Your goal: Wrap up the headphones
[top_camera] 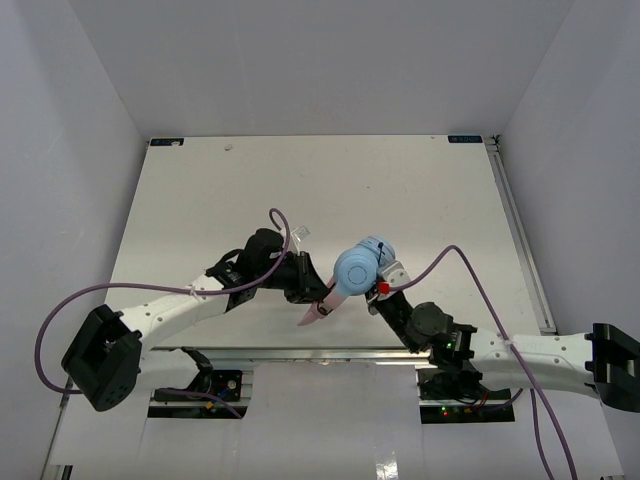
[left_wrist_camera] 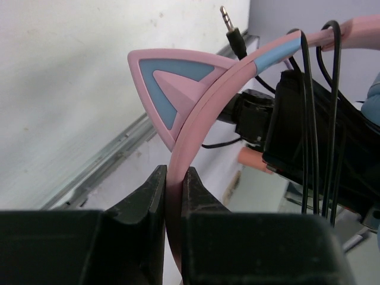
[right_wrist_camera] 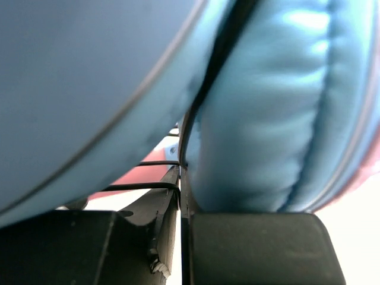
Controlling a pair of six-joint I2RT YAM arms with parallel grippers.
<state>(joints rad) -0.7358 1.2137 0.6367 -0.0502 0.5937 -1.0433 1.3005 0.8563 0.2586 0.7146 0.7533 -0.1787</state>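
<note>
Holding the headphones [top_camera: 355, 270] in the air with both arms, over the near middle of the table [top_camera: 300, 180], close to the front rail. My left gripper [left_wrist_camera: 174, 178] is nearly closed, clamped on the pink headband [left_wrist_camera: 199, 119] just below the cat ear [left_wrist_camera: 169, 89]. The band rises out of the jaws and curves to the upper right. The cat ear is pink with a blue inset and its tip points left.

My right gripper [right_wrist_camera: 181, 190] has its jaws pressed together, and the thin black cord [right_wrist_camera: 142, 187] runs into the slit between them, so it looks pinched there. The two blue ear cups [right_wrist_camera: 279, 107] sit right on top of that gripper. The padded one touches the right finger, and the cord goes up between the cups.

In the left wrist view several strands of cord hang in loops over the right arm's black end, and the metal plug [left_wrist_camera: 228, 24] sticks up free behind the headband. From above, the cups sit side by side between the two wrists, cat ear low and to the left. Purple cables [top_camera: 160, 290] trail off both arms.
</note>
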